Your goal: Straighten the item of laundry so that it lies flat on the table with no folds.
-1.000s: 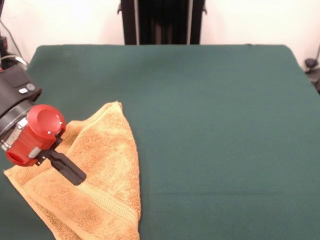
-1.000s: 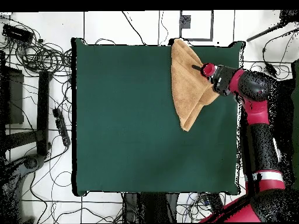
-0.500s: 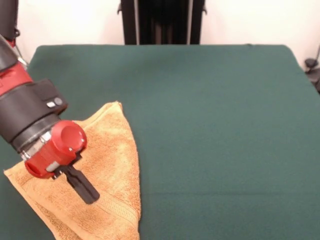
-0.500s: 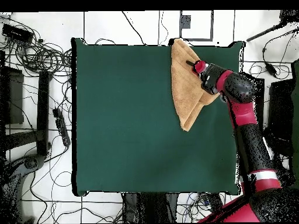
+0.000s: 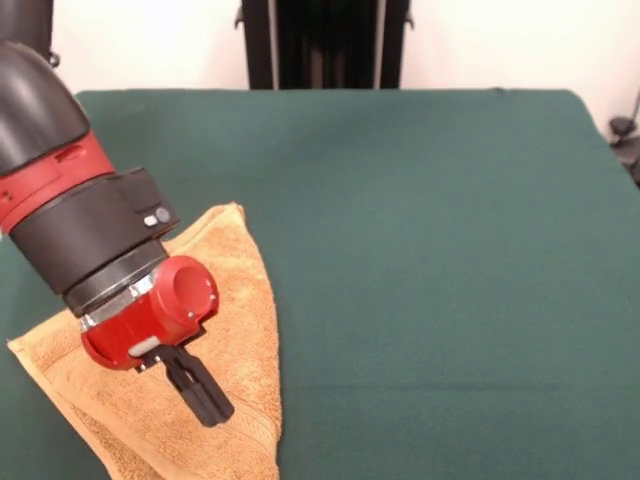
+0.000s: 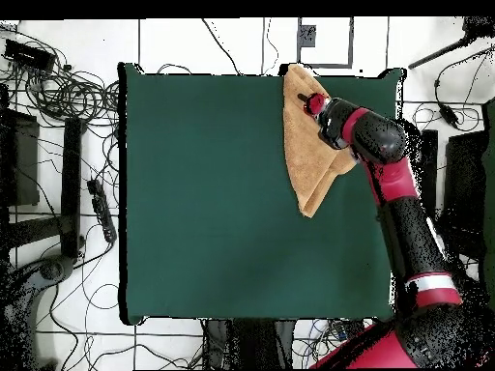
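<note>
On table (image 5: 420,250), orange towel (image 5: 235,300) folded, triangular

We see towel (image 5: 235,330) orange-yellow, fluffy, with woven band of same colour near one edge. We see table (image 5: 420,260) plain dark green. Arm (image 5: 70,200) black and red near wrist; red cap above black gripper (image 5: 205,395). In overhead view, arm red with dark speckling and one white ring.

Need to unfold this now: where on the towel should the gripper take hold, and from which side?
Probably the towel's loose layered edge at the left in the front view, approached from that left side. The towel lies folded into a triangle, so pulling that layer across toward the open table should open it. The gripper hangs over it.
</note>
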### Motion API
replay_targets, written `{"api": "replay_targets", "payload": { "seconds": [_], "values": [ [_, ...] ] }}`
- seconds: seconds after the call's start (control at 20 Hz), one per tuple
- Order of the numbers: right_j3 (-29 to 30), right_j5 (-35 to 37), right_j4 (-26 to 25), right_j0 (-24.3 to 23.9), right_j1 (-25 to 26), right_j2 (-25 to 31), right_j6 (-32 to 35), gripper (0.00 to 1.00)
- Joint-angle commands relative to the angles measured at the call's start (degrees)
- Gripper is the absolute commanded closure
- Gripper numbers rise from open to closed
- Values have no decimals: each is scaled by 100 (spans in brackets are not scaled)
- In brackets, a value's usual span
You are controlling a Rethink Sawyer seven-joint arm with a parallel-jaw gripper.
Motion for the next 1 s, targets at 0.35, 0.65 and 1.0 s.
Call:
{"api": "replay_targets", "payload": {
  "seconds": [0.35,0.65,1.0],
  "values": [
    [-649,851,147,684,-778,-1291,1261,100],
    [-1705,1780,253,575,163,-1034,412,100],
    [-2109,2224,260,599,368,-877,367,0]
  ]
}}
